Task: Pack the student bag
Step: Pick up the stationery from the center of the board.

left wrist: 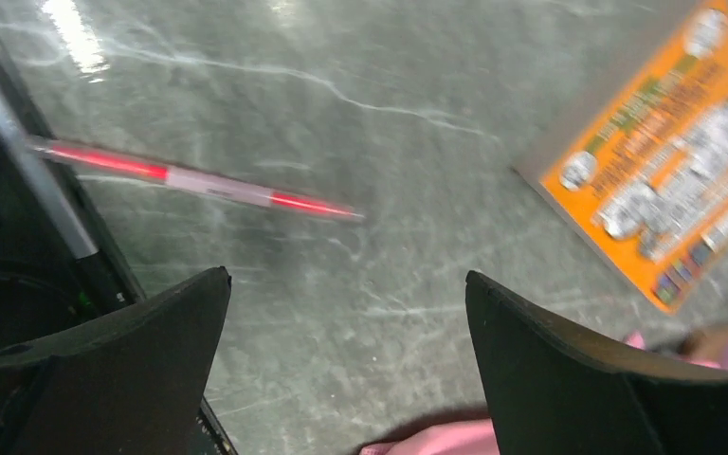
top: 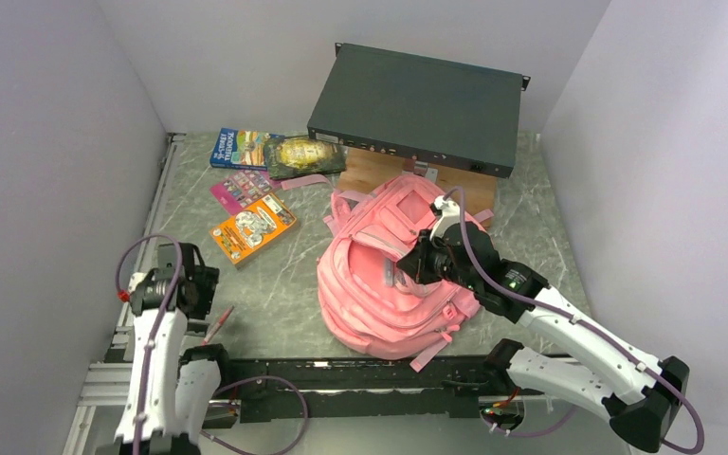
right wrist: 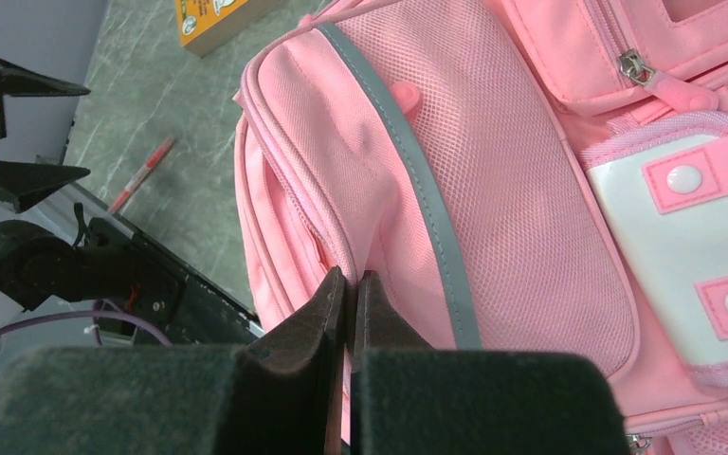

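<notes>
One student bag (top: 389, 275); one pen (left wrist: 194, 180); four books (orange book (top: 252, 227), blue book (top: 240, 148), pink book, dark book with a yellow picture); one dark box (top: 417, 109).

Pale grey walls (top: 47, 142); green marbled tabletop (top: 275, 284) w/ light glare.

Pink student bag (top: 370, 294); orange book (top: 253, 227); red pen (left wrist: 194, 180).

Robot lab cell: plain walls (top: 47, 142), marble-look table (top: 275, 294).
</notes>
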{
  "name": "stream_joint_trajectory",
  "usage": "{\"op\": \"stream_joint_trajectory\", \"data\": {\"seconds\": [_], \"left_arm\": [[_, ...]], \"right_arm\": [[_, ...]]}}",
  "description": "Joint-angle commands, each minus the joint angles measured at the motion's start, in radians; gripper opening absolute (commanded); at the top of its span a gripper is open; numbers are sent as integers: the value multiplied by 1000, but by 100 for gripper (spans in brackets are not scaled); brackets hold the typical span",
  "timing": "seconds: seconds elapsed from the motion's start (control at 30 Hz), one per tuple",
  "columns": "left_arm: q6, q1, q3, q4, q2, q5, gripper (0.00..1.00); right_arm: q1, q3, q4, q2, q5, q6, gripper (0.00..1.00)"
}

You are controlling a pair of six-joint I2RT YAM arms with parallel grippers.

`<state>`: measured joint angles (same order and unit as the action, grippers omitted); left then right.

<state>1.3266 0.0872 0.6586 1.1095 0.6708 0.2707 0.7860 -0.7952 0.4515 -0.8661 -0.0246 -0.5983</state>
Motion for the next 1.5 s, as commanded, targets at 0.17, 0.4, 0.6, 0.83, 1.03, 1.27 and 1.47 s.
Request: {"op": "stream_joint_trajectory", "data": {"seconds": [0.17, 0.4, 0.6, 0.83, 1.03, 1.27, 1.47], "left_arm": [[6, 304, -78, -93, 84, -211, 100], [-64, 447, -105, -148, 229, -289, 100], [-124, 548, -109, -190, 420, -392, 89], [-45, 555, -195, -331, 484, -370, 72], [-20, 556, -223, -432, 537, -374, 41], [-36, 555, -206, -475, 634, -375, 14], [-85, 512, -204, -513, 689, -400, 4]], "right_arm": [[2, -47, -79, 63, 0, 0, 0], [1, -40, -73, 78, -9, 5, 0], [2, -27, -89, 79, -12, 1, 0], [2, -38, -94, 62, -11, 7, 0], [1, -26, -106, 68, -27, -1, 0], [1, -34, -100, 55, -27, -2, 0], [1, -36, -101, 45, -29, -5, 0]]}}
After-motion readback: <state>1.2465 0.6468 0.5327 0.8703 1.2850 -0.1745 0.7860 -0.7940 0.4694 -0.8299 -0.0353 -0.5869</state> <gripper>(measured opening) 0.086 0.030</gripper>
